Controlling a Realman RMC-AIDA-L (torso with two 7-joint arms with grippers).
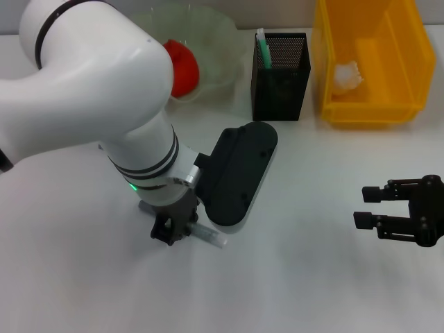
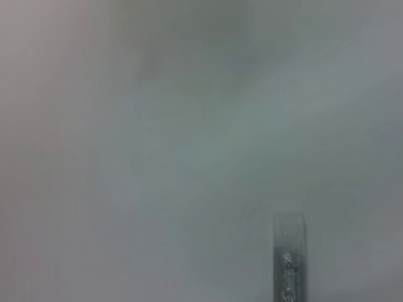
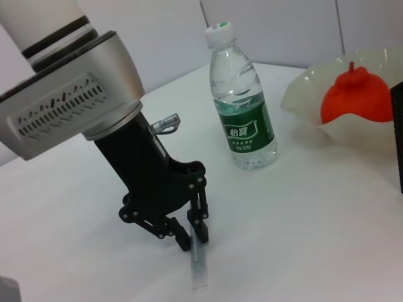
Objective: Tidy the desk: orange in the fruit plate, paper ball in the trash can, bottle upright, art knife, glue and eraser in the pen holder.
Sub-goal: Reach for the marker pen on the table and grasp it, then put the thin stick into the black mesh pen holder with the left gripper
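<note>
My left gripper (image 1: 171, 234) is down at the table over a slim translucent art knife (image 1: 208, 238) that lies flat. In the right wrist view its fingers (image 3: 203, 233) close on either side of the knife's middle. The knife also shows in the left wrist view (image 2: 289, 258). The bottle (image 3: 242, 107) stands upright behind the left arm, hidden in the head view. The orange (image 1: 184, 66) sits in the fruit plate (image 1: 215, 41). The paper ball (image 1: 347, 75) lies in the yellow trash can (image 1: 368, 111). The black mesh pen holder (image 1: 281, 76) holds a green and white item. My right gripper (image 1: 364, 207) is open and empty at the right.
The left arm's white body and black wrist housing (image 1: 239, 173) cover much of the table's left and middle. The pen holder stands between the fruit plate and the trash can along the back.
</note>
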